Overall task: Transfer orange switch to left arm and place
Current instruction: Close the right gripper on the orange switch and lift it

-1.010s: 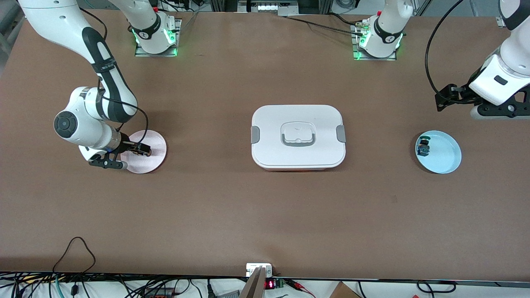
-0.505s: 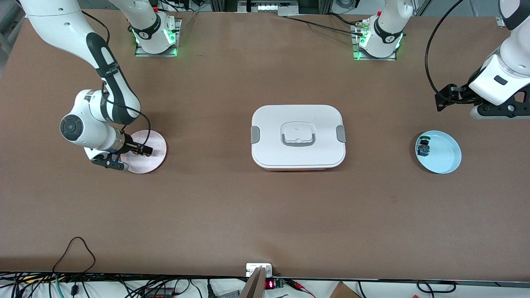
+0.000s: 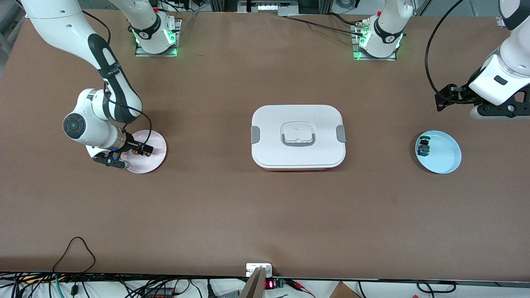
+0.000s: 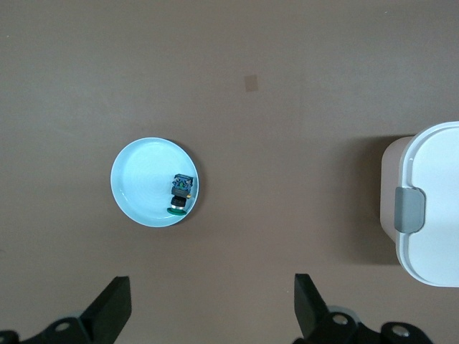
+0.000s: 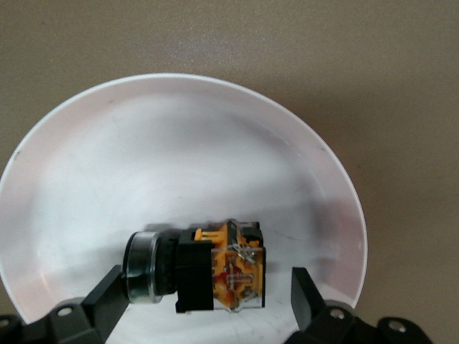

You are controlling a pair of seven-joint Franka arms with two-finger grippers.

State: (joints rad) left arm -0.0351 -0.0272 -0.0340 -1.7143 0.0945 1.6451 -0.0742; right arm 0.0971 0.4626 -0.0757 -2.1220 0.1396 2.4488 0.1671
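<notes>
The orange switch (image 5: 215, 276) lies on its side on a pink plate (image 5: 179, 158) toward the right arm's end of the table. My right gripper (image 5: 208, 304) is low over that plate (image 3: 155, 142), open, with a finger on each side of the switch (image 3: 138, 152); a gap shows on the body side. The white box (image 3: 298, 136) sits in the middle of the table, and its end shows in the left wrist view (image 4: 430, 208). My left gripper (image 3: 442, 100) waits open and empty, up over the table at the left arm's end (image 4: 208, 315).
A light blue plate (image 3: 445, 159) toward the left arm's end holds a small switch with a green cap and blue body (image 3: 423, 147). Both show in the left wrist view, the plate (image 4: 140, 183) and the switch (image 4: 182, 192). Cables run along the table's near edge.
The right arm's wrist has shifted a little toward the box while its gripper stays at the pink plate around the switch. The left arm has not moved.
</notes>
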